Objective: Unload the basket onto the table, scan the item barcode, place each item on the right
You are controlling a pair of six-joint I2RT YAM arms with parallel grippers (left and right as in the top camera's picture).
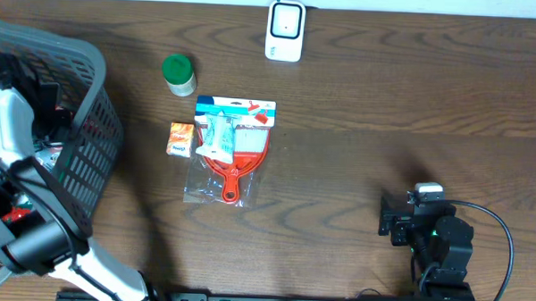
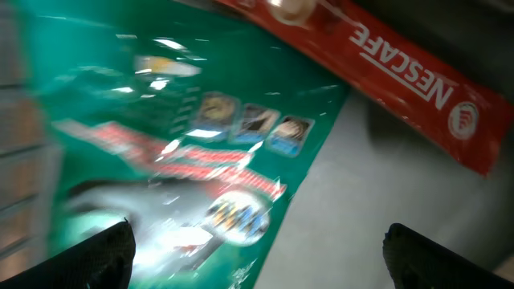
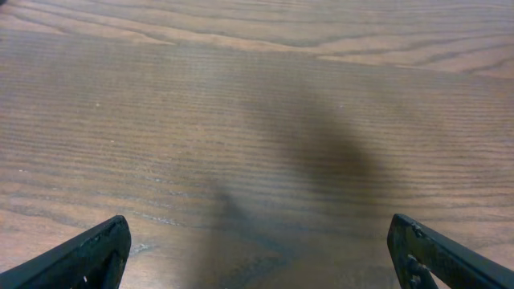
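Green packet (image 2: pixel 161 120) beneath splayed left gripper (image 2: pixel 257 253) in basket (image 1: pixel 94 68); right gripper (image 3: pixel 257 253) splayed over table (image 3: pixel 257 88)

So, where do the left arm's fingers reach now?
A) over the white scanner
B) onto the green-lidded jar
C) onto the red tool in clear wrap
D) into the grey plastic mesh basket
D: overhead the left arm reaches into the grey plastic mesh basket, and its open fingers hang over a shiny green packet.
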